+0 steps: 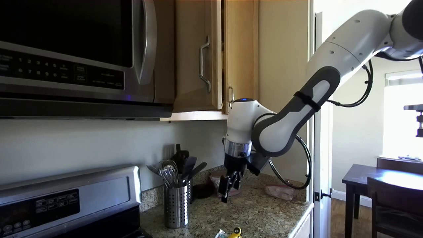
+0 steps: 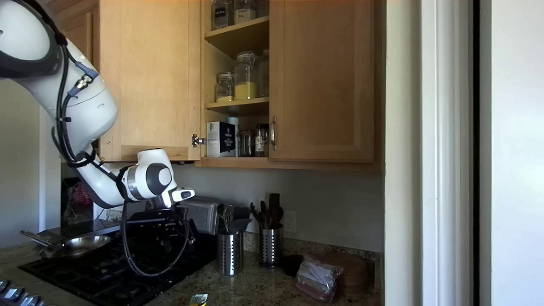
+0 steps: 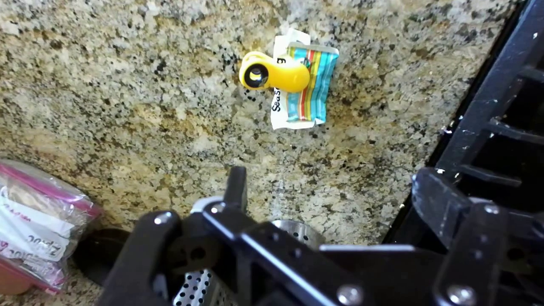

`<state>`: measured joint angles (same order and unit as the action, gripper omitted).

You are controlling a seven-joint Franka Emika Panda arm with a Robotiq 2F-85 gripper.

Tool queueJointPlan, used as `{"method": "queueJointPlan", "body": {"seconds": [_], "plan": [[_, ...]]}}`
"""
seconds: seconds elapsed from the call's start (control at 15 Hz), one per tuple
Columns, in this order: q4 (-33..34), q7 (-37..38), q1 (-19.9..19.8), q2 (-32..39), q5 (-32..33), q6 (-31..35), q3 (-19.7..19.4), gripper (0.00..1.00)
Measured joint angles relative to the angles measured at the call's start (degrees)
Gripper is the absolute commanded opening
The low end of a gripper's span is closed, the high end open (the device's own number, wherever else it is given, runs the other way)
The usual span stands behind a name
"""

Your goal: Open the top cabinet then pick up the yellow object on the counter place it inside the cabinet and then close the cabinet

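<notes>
yellow clip (image 3: 275, 76), wrist view: is lying on the counter (image 3: 140, 123), over a small striped packet (image 3: 312, 100); whether it is biting the packet i cannot tell.
gripper (image 3: 328, 174): is holding its jaws well apart, nothing sitting between them.
clip from gripper: is sitting beyond the fingertips, toward the top of this view; sideways it is falling between them, nearer the finger at picture left.
clip's long axis: is running nearly along the line the jaws close on, the packet lying lengthwise across that line; a pinch at this angle would probably be squeezing the packet's narrow way, or the clip end to end.
arm (image 1: 325, 77), in an exterior view: is slanting down from the upper right and bending at the wrist, the gripper pointing down above the counter, the clip lying lower in the frame.
coming move: is calling, i judge, for a shift away from the wall (image 1: 82, 145), then a descent.
top cabinet (image 2: 238, 162), in an exterior view: is showing its inside, the cabinet door (image 2: 151, 89) standing open; the opening step is looking done.
arm, here: is hanging in from the upper left, its fingers blending into the dark stove (image 2: 114, 267).
</notes>
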<state>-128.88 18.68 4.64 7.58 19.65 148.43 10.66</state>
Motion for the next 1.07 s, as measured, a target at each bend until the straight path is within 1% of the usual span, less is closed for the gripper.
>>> {"method": "queueJointPlan", "body": {"seconds": [0.27, 0.73, 1.07], "plan": [[0.00, -1.79, 0.91, 2.35, -1.35, 0.01, -0.93, 1.00], [1.75, -13.32, 0.43, 11.12, -10.65, 0.23, -2.48, 1.00], [4.02, -17.77, -0.28, 15.58, -13.44, 0.81, -3.59, 1.00]]}}
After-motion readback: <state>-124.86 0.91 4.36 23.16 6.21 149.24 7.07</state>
